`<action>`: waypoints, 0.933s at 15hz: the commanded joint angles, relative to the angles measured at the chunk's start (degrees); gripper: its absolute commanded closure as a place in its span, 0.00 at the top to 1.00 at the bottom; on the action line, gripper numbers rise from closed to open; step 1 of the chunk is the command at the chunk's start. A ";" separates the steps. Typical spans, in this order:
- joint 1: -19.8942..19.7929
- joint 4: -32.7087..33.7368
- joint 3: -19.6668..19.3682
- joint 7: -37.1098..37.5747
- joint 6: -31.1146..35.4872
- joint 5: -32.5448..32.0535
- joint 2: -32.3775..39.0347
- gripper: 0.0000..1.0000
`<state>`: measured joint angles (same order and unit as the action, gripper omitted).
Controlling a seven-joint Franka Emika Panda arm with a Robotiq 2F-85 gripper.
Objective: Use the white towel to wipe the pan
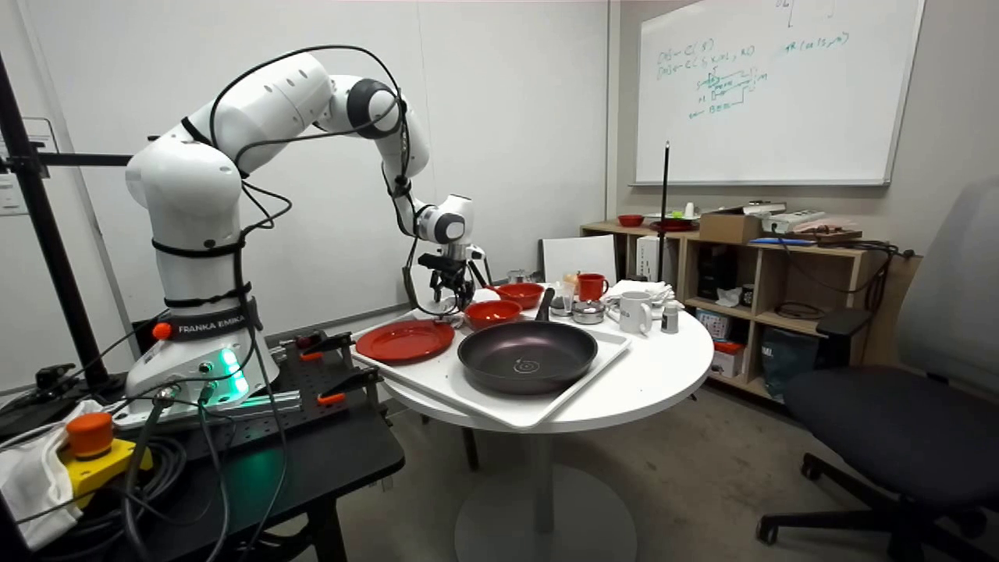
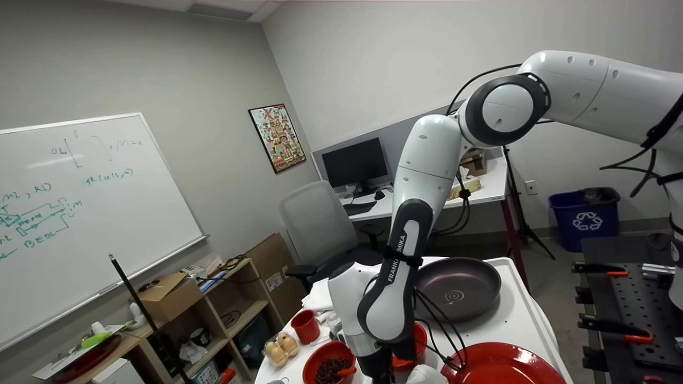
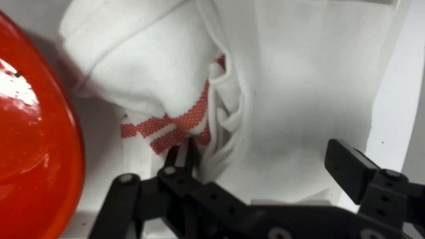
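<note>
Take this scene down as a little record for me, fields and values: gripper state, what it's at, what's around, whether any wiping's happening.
Gripper: black two-fingered gripper, open, fingers wide apart
At: white fabric towel with red stripes, partly bunched, not clamped
Wiping target: large round black frying pan, on white rectangular tray, apart from towel
Also on tray: flat round red plate
On round white table: red mug, white mug
Wiping: none at this moment
</note>
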<state>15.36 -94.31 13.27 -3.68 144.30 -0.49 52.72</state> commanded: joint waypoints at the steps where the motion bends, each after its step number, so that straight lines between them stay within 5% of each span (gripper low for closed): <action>1: -0.11 -6.47 0.94 0.63 2.23 0.70 -6.75 1.00; 6: 0.85 -12.71 -0.52 5.86 4.20 1.07 -15.03 1.00; 14: 1.06 -20.17 -5.86 21.18 -3.00 2.44 -24.96 1.00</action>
<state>15.33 -109.65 9.86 11.71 144.16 0.62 32.94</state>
